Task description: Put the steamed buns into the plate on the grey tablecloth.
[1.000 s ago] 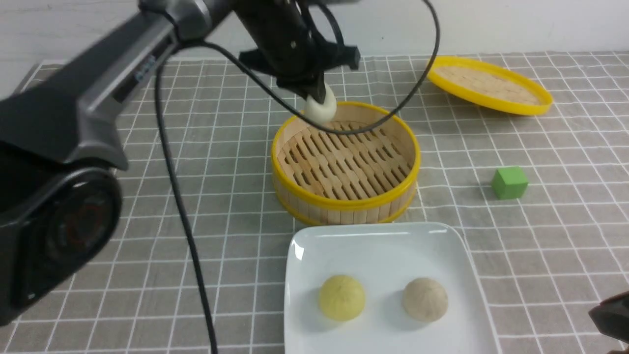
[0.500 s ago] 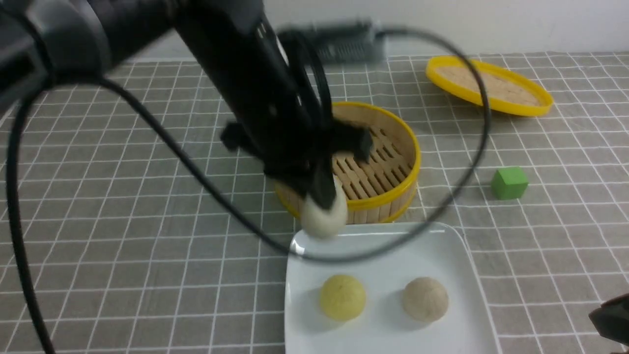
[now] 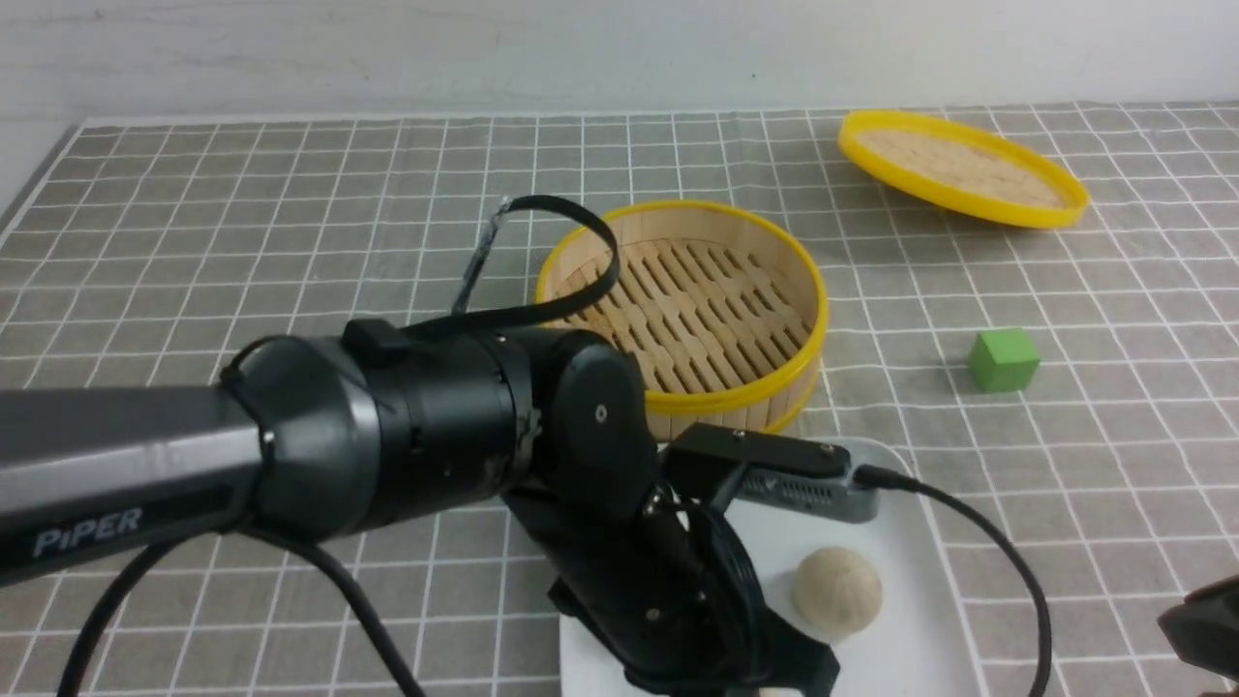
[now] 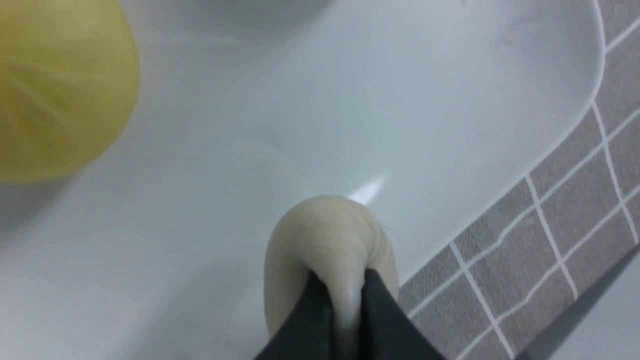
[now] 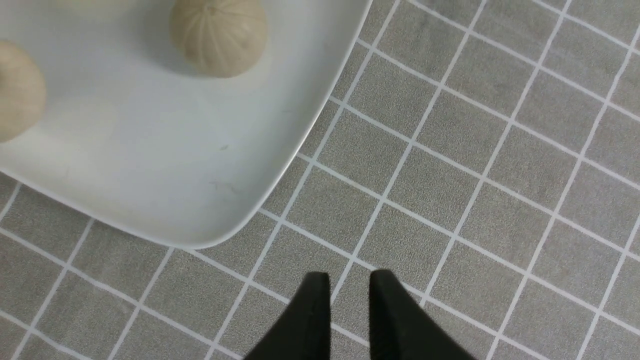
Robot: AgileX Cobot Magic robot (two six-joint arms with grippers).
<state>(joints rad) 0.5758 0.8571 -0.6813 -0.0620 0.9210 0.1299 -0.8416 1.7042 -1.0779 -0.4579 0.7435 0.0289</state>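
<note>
Nearly done, it is judged: on the cloth (image 3: 242, 223) the plate (image 3: 910, 649) is set at the table's near edge, and the steamer (image 3: 707, 310) behind it is seen empty. The beige bun (image 3: 837, 590) and yellow bun (image 4: 55, 85) are already laid in the plate. The pale bun (image 4: 325, 240) is pinched by the left end effector (image 4: 345, 305) low over the plate's corner; only release is left. The right end effector (image 5: 350, 290) is held slightly parted, empty, beside the plate.

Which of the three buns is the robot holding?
The off-white bun, pinched in the left gripper. The yellow bun and the beige bun lie free on the plate, with nothing gripping them.
</note>
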